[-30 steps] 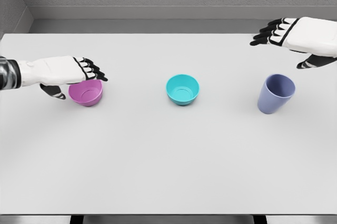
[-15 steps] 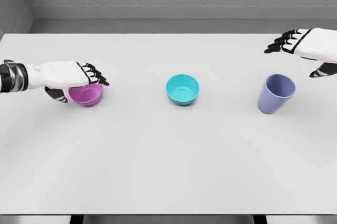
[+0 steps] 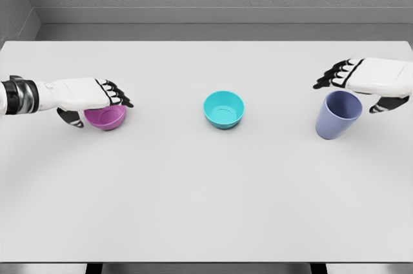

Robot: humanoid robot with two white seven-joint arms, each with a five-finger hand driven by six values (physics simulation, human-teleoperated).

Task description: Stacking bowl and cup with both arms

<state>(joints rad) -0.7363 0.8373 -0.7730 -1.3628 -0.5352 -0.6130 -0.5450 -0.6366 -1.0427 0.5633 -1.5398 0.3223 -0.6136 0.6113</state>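
The left hand lies over the purple bowl, fingers curled across its rim, thumb at the bowl's left side. The right hand hovers spread just above the lavender cup. The teal bowl sits between both hands, well apart from each.

3 vessels stand in a row across the table, well apart from one another. The left bowl is at the left, the middle bowl at the centre, and the cup at the right. The left hand lies over the left bowl's rear rim, reaching in from the left edge. The right hand hangs above and just behind the cup, entering from the right edge.
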